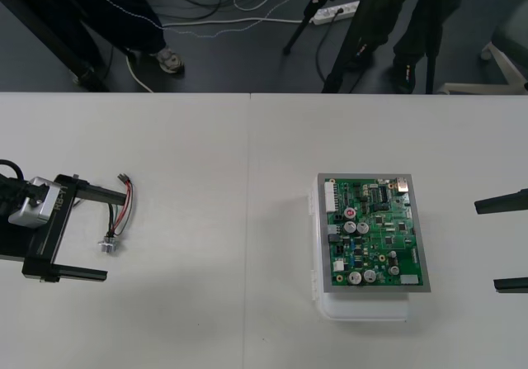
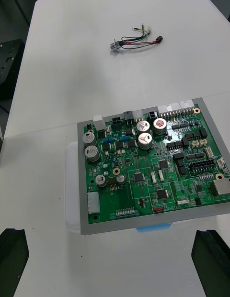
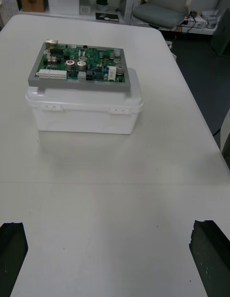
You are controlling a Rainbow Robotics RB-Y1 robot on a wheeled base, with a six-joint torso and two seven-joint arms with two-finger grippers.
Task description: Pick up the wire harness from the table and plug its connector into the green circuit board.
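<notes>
Wire harness (image 1: 128,206) and board share the light table (image 1: 206,138). The green circuit board (image 1: 373,233) sits on its white base (image 1: 363,309) toward the right edge. The right gripper (image 1: 487,245) stands at that edge, fingers wide. The left gripper (image 1: 115,235), near the left edge, has its fingers wide above the harness, which lies loose on the table.

Plain light table (image 1: 206,319), seam down middle. White plastic base (image 1: 363,308) sits right of centre. Small red-black-green wire harness (image 1: 120,212) lies loose near left edge, well apart.
</notes>
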